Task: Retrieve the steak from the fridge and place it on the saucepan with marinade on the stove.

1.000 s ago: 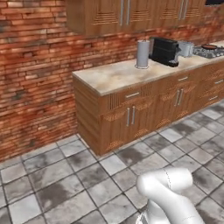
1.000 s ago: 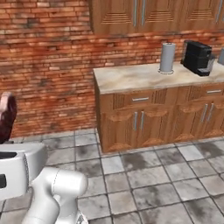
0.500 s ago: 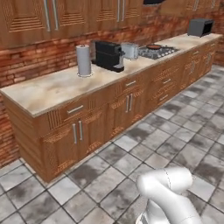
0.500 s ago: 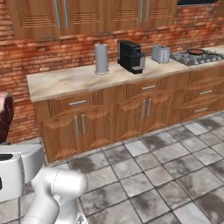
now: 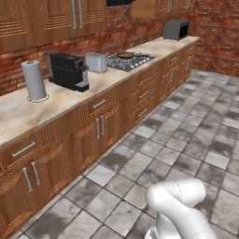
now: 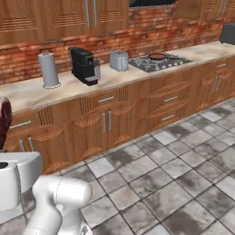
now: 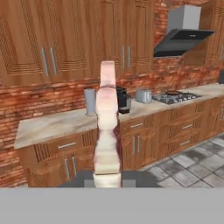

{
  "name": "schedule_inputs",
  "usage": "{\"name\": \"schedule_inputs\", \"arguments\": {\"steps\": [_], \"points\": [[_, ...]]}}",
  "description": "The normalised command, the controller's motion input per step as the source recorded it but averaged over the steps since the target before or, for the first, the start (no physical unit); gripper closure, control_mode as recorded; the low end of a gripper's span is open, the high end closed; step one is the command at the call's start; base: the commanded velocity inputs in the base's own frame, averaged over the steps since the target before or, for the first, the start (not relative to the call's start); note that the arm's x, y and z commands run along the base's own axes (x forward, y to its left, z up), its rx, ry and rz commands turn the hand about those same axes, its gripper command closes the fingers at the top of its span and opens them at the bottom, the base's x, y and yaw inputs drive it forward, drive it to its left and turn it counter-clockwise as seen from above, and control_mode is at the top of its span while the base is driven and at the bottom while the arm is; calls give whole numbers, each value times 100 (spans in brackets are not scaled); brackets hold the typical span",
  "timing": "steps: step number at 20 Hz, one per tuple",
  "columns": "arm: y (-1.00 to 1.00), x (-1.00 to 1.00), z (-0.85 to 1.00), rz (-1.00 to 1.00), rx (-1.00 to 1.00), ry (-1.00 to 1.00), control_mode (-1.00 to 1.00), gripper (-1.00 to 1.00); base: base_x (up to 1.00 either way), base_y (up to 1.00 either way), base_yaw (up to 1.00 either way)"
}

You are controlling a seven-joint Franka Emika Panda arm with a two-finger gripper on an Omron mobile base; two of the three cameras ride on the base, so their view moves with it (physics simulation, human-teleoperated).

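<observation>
Pink-red steak (image 7: 107, 131) stands edge-on, clamped in the end effector, rising from it.

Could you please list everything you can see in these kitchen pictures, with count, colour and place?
steak: one, pink and dark red, held edge-on in the hand view
saucepan: one, dark with reddish inside, on the stove
stove: one, dark grey, set in the counter
toaster: one, silver, left of the stove
coffee machine: one, black, on the counter
paper towel roll: one, grey-white, upright on the counter
microwave: one, dark grey, far end of the counter
range hood: one, grey, above the stove
gripper: one, shut on the steak
</observation>
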Motion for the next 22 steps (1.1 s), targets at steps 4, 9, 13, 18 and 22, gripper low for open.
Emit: {"name": "schedule_inputs", "arguments": {"steps": [4,9,13,18,22], "points": [[0,0,0,0,0,0,100,100,100,-41,-22],[0,0,0,0,0,0,100,100,100,-41,-18],[0,0,0,0,0,0,100,100,100,-43,-14],[0,0,0,0,0,0,100,100,100,-42,2],[0,0,0,0,0,0,100,100,100,-39,29]]}}
